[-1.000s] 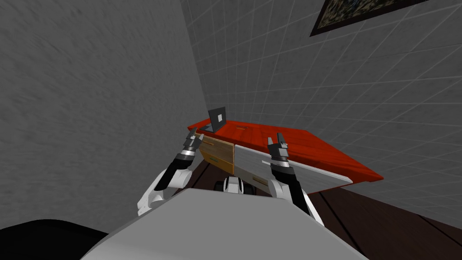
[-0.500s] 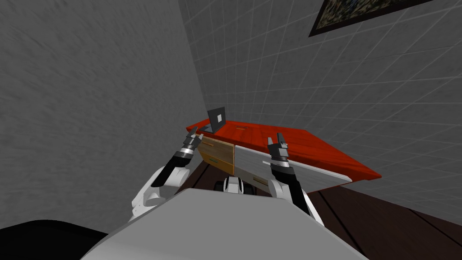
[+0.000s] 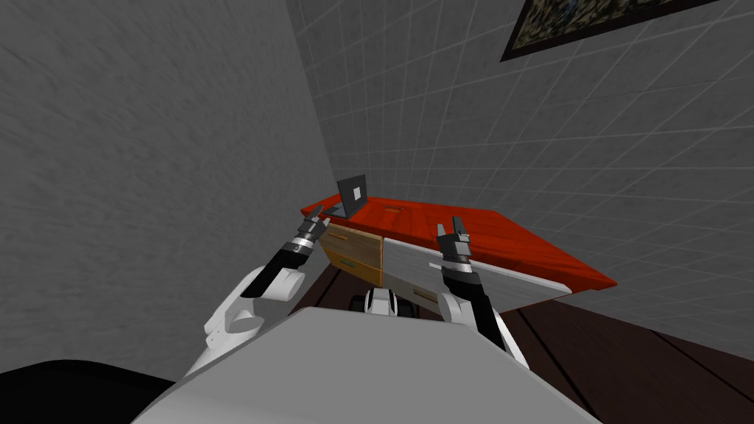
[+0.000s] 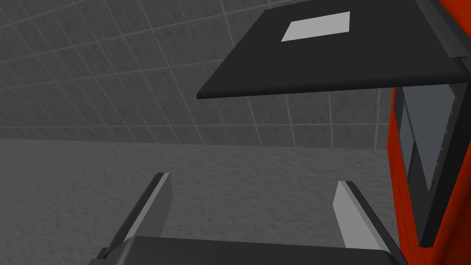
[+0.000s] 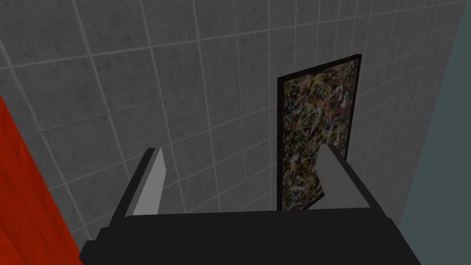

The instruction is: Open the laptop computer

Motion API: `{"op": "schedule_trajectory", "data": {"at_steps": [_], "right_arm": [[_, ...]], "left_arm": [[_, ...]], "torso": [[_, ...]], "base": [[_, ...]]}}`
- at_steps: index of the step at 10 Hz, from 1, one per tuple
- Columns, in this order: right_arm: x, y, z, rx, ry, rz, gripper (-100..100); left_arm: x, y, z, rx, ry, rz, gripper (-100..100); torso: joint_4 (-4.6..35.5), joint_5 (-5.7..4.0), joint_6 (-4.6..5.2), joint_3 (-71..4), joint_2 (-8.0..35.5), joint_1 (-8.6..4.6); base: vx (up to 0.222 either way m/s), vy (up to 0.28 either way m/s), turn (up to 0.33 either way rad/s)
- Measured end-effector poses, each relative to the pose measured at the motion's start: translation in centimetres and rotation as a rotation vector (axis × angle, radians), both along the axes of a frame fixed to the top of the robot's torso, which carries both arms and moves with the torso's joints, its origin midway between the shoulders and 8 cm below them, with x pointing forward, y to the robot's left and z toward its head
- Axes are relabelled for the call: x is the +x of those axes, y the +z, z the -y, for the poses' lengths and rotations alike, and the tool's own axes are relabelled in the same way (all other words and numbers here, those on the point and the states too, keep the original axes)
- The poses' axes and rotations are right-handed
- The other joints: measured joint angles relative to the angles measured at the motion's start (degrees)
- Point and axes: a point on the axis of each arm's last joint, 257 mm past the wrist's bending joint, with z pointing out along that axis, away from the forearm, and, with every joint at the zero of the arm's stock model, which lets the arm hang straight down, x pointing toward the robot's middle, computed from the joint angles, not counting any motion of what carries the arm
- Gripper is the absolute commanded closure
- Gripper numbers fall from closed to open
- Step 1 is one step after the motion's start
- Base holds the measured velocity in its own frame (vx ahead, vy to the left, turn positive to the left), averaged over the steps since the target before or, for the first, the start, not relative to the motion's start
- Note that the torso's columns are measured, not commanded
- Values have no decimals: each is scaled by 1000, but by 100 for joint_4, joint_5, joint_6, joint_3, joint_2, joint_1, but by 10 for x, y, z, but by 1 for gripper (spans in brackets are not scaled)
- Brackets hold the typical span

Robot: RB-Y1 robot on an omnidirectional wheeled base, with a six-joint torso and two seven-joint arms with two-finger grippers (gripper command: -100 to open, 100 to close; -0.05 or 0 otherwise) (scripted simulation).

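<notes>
A dark grey laptop (image 3: 353,196) sits at the left end of a red desk top (image 3: 486,235), near the room's corner. Its lid stands raised, with a white square on the outer face. In the left wrist view the lid (image 4: 331,60) juts out ahead of my fingers, and the laptop's base (image 4: 430,133) lies flat on the red desk top (image 4: 455,221). My left gripper (image 3: 316,215) (image 4: 252,180) is open just short of the laptop, touching nothing. My right gripper (image 3: 454,227) (image 5: 240,150) is open and empty above the desk's front edge, farther right.
Below the red top are wood-fronted drawers (image 3: 353,250) and a grey front panel (image 3: 420,269). Grey walls meet in a corner right behind the laptop. A dark wooden floor (image 3: 626,368) runs under and to the right of the desk.
My left forearm has stretched a little farther toward the laptop, with its elbow swinging out to the left. The right arm and the laptop have kept still.
</notes>
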Motion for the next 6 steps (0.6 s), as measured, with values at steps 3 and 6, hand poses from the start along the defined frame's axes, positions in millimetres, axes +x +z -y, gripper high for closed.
{"op": "schedule_trajectory", "data": {"at_steps": [3, 6], "right_arm": [[0, 0, 0, 0, 0, 0, 0], [0, 0, 0, 0, 0, 0, 0]], "left_arm": [[7, -3, -9, 25, 22, -46, -100], [12, -3, -21, 55, 50, -90, -100]], "torso": [[-1, 1, -1, -1, -1, 1], [0, 0, 0, -1, -1, 2]], "base": [[19, 17, -60], [18, 15, -50]]}}
